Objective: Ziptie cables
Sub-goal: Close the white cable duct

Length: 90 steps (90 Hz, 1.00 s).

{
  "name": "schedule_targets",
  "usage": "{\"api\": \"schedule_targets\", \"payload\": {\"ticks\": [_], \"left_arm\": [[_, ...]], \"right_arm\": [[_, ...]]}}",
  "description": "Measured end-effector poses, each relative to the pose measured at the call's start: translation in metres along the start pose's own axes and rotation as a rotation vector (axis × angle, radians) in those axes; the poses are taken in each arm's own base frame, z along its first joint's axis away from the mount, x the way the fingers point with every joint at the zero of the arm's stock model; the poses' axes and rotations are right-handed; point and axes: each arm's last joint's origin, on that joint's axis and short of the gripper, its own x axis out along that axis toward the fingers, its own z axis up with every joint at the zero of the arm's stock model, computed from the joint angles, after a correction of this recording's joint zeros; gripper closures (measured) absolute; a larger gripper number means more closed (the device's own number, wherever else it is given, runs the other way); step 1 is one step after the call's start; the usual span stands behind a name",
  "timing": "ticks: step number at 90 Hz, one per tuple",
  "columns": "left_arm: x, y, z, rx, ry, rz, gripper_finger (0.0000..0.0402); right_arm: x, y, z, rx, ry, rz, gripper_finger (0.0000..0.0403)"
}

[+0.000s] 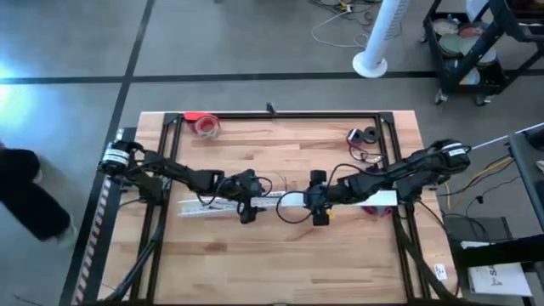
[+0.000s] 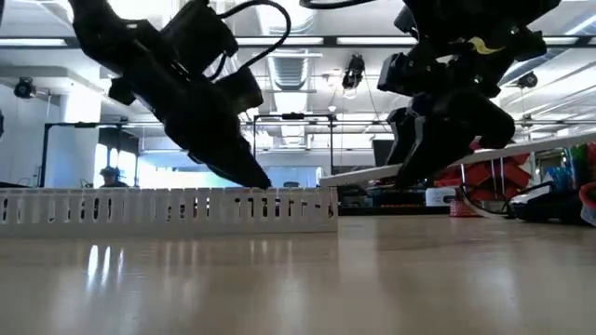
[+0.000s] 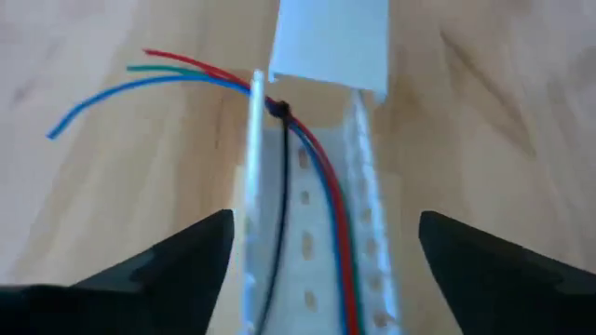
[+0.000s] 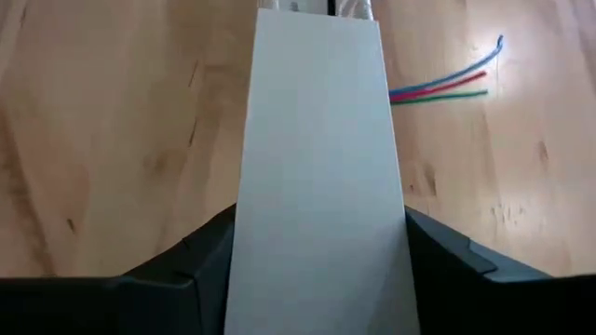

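Note:
The cables point(image 3: 321, 177) are thin red, green and blue wires lying along the channel of a white slotted duct point(image 1: 217, 205). Their free ends point(image 4: 447, 86) curve out over the duct wall onto the table. A small black tie point(image 3: 277, 110) sits on them where they leave the duct. My left gripper point(image 3: 326, 219) is open, with one finger on each side of the duct and a little apart from it. My right gripper point(image 1: 320, 212) is shut on a flat white cover strip point(image 4: 317, 140) at the duct's right end. My right gripper pinches the white cover strip across its width, one finger on each long edge point(image 4: 244, 219), nearer the strip's left end. The fingers point along the strip toward the table's left. The strip point(image 2: 466, 160) is clear of the table and tilted, its left end lowest, by the duct's end.
A black frame point(image 1: 280, 116) runs around the wooden table top. A red tape roll point(image 1: 205, 125) lies at the far left and small black parts point(image 1: 365, 136) at the far right. A person point(image 1: 25, 195) stands off the table's left side.

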Motion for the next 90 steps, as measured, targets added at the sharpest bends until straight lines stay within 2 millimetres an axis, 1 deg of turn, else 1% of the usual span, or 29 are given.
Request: {"api": "schedule_targets", "payload": {"ticks": [10, 18, 26, 32, 39, 49, 57, 64, 69, 75, 82, 90], "left_arm": [[0.011, 0.0, 0.001, 0.019, 0.01, 0.023, 0.0068], [0.02, 0.0, -0.005, 0.023, 0.047, 0.029, 0.0076], [0.026, 0.001, -0.01, 0.025, 0.072, 0.033, 0.009], [0.03, 0.001, -0.014, 0.026, 0.088, 0.036, 0.0106], [0.032, 0.001, -0.017, 0.027, 0.095, 0.041, 0.013], [0.035, 0.001, -0.02, 0.029, 0.104, 0.039, 0.0166], [0.036, 0.001, -0.021, 0.042, 0.107, 0.033, 0.0181], [0.036, 0.001, -0.022, 0.048, 0.116, 0.032, 0.018], [0.036, 0.001, -0.022, 0.049, 0.117, 0.032, 0.0169], [0.036, 0.001, -0.022, 0.051, 0.12, 0.032, 0.0151], [0.036, 0.001, -0.022, 0.052, 0.121, 0.032, 0.0136], [0.036, 0.001, -0.023, 0.052, 0.123, 0.032, 0.0132]], "right_arm": [[-0.007, -0.001, 0.001, 0.008, -0.007, 0.001, 0.0188], [-0.013, -0.003, -0.001, 0.013, -0.041, 0.002, 0.0188], [-0.011, -0.002, -0.007, 0.012, -0.068, 0.001, 0.0188], [-0.006, -0.001, -0.017, 0.017, -0.049, -0.003, 0.0188], [-0.003, 0.0, -0.021, 0.026, -0.052, -0.005, 0.0189], [-0.002, 0.001, -0.021, 0.008, -0.066, -0.005, 0.0189], [0.001, 0.002, -0.022, -0.032, -0.079, -0.012, 0.0189], [0.001, 0.0, -0.017, -0.056, -0.116, -0.036, 0.0189], [0.003, -0.003, -0.012, -0.059, -0.15, -0.051, 0.0189], [0.007, -0.006, -0.01, -0.064, -0.144, -0.056, 0.0189], [0.013, -0.008, 0.0, -0.077, -0.161, -0.061, 0.0189], [0.02, -0.007, 0.009, -0.106, -0.16, -0.059, 0.0189]]}}
